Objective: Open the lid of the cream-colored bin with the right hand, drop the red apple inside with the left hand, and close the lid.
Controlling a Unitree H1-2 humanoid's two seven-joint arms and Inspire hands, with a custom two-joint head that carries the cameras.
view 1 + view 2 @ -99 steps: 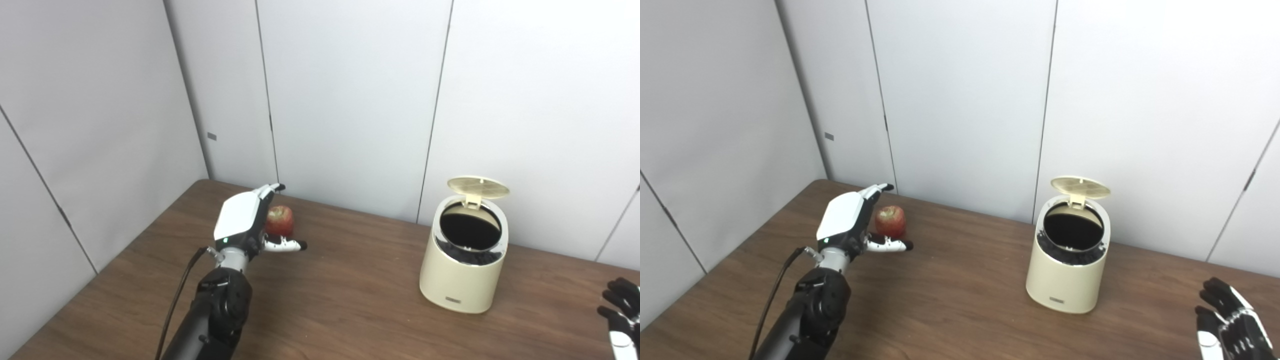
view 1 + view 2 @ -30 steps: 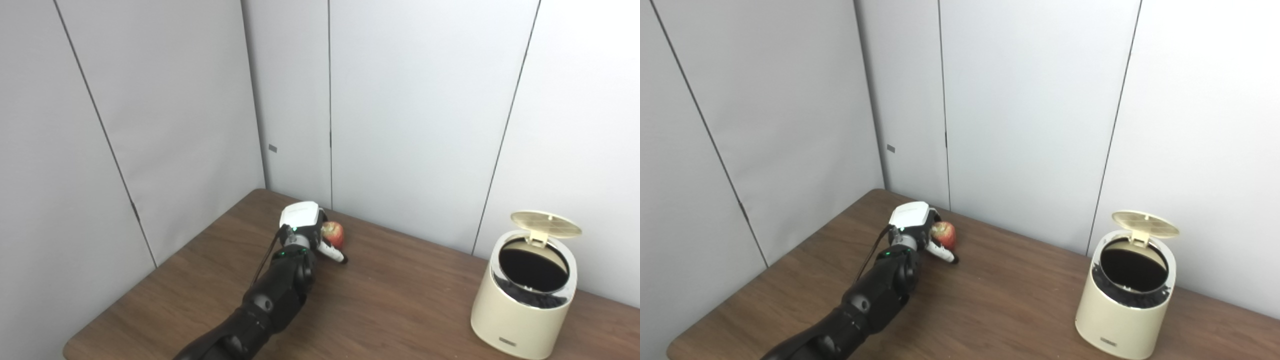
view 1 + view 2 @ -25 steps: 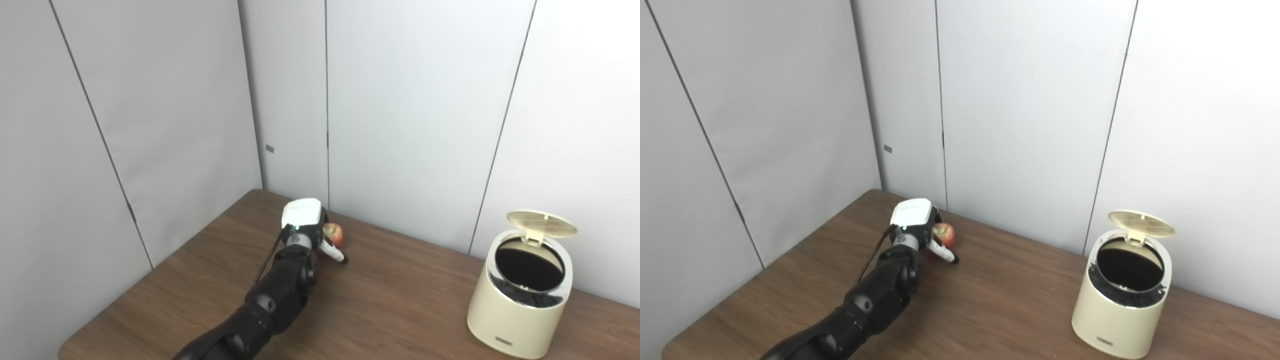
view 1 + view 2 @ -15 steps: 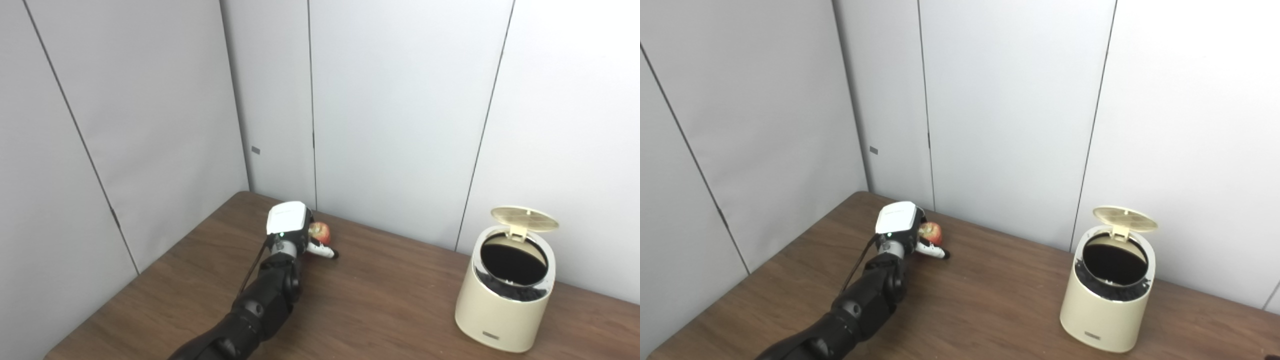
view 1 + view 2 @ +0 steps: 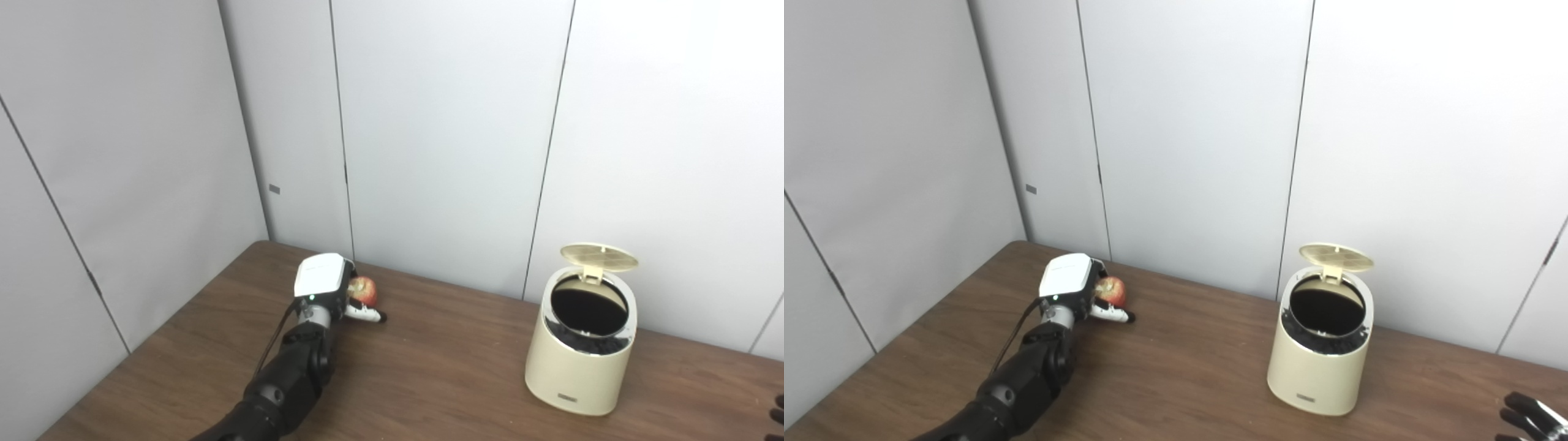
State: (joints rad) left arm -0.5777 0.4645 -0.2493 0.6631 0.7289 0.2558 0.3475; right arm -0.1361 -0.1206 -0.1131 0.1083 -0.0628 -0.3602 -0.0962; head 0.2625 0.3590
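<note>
Left hand (image 5: 320, 283) now closer, fingers (image 5: 366, 316) cupping red apple (image 5: 362, 289).

Colours on the brown wood-grain table (image 5: 441, 373)

The bin (image 5: 579, 367) is cream with a black inside, its raised lid (image 5: 599, 250) pale yellow (faintly gridded); the apple (image 5: 364, 288) is red with yellowish patches, beside the white-backed, black-armed left hand (image 5: 324, 285).

At the frame's lower left, the left hand (image 5: 324, 288) is reaching over the bench (image 5: 441, 373), its fingers (image 5: 366, 316) wrapping beside the red apple (image 5: 363, 288). At right, the cream-colored bin (image 5: 582, 343) is standing with its lid (image 5: 599, 250) raised.
</note>
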